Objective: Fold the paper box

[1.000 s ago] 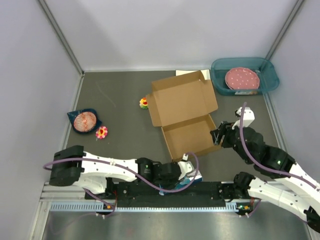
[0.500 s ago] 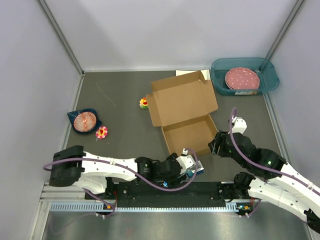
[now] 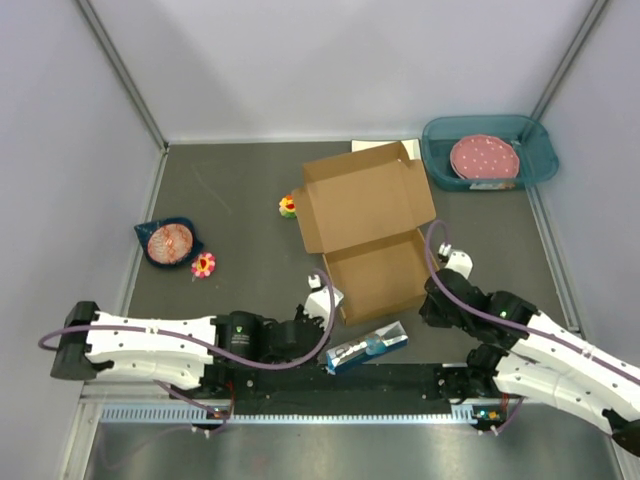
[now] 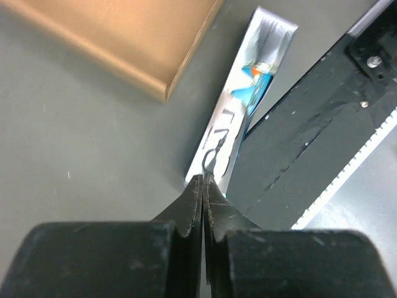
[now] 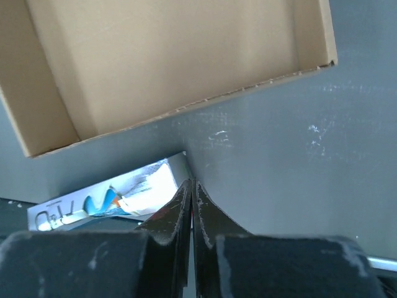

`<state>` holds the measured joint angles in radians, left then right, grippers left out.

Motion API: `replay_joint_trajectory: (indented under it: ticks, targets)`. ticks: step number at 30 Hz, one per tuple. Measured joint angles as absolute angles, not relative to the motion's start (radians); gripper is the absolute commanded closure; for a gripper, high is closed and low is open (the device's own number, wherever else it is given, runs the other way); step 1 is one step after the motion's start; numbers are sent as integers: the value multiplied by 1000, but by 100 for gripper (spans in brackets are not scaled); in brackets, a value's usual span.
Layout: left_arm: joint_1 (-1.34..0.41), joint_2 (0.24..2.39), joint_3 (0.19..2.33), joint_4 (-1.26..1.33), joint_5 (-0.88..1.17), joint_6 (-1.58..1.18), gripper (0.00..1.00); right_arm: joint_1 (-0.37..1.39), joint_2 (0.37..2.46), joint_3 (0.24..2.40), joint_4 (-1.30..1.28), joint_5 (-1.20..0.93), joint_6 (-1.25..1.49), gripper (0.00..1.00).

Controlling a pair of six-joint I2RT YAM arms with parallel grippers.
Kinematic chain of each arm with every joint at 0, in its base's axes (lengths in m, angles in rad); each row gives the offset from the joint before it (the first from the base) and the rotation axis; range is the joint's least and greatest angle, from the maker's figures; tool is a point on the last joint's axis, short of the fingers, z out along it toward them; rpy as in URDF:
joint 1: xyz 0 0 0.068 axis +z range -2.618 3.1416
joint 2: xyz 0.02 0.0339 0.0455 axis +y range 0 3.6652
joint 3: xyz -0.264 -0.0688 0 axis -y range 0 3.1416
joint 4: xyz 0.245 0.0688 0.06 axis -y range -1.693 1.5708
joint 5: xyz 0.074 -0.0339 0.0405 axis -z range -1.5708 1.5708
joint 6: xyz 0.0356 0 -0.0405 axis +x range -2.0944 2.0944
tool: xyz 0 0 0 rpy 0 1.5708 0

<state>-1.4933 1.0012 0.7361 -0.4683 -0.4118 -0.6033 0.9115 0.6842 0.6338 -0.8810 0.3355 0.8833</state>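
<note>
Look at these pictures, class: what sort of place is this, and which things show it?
Probably a robot test cell: a left arm and right arm bolted to a rail at the table edge, plain grey walls around it, and props such as the paper box and a teal tray.

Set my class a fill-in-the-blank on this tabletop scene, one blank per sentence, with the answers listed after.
1. The paper box has its lid ____, not closed.
2. The left gripper and the right gripper are both ____, holding nothing.
3. The silver-and-blue carton lies ____ the paper box, not in it.
4. The teal bin stands at the table's far ____ corner.

Missing words: open; shut; outside; right.
</note>
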Motion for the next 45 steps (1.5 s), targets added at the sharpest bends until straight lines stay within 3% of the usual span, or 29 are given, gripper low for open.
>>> replay_joint_trajectory:
  ticks: [13,17,45]
  targets:
    - [-1733,1135,637,-809,-572,-1298,100,912,734,522,-831,326,982,100]
    - [-1764,1144,618,-811,-586,-1387,100,912,770,497,-786,316,992,100]
    - [-1742,1237,481,-228,-693,-1044,100,930,957,443,-618,275,989,100]
